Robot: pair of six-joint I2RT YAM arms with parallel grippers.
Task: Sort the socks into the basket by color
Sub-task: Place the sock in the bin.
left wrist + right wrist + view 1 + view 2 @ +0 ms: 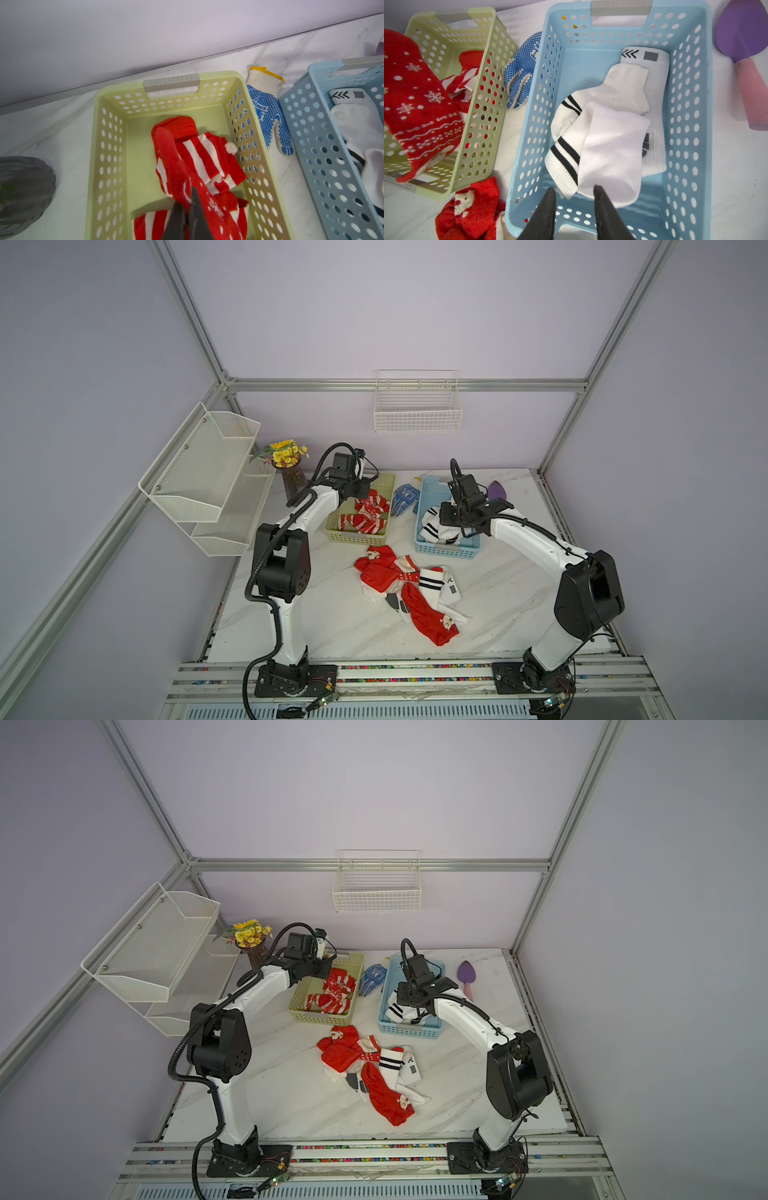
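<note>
red sock point(170, 159) pinched in left gripper point(186, 197), right gripper point(574, 192) spread above white socks point(610, 141)

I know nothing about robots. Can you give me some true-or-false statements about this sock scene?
1. The left hand pinches a red snowflake-patterned sock above the pale green plastic basket. True.
2. The light blue plastic basket holds red socks. False: white black-striped socks.
3. The blue-dotted knit glove lies inside the green basket. False: it lies on the white marble table between the baskets.
4. A heap of red and white socks lies on that table. True.
5. The right hand grips a sock. False: its jaws stand apart, empty.
</note>
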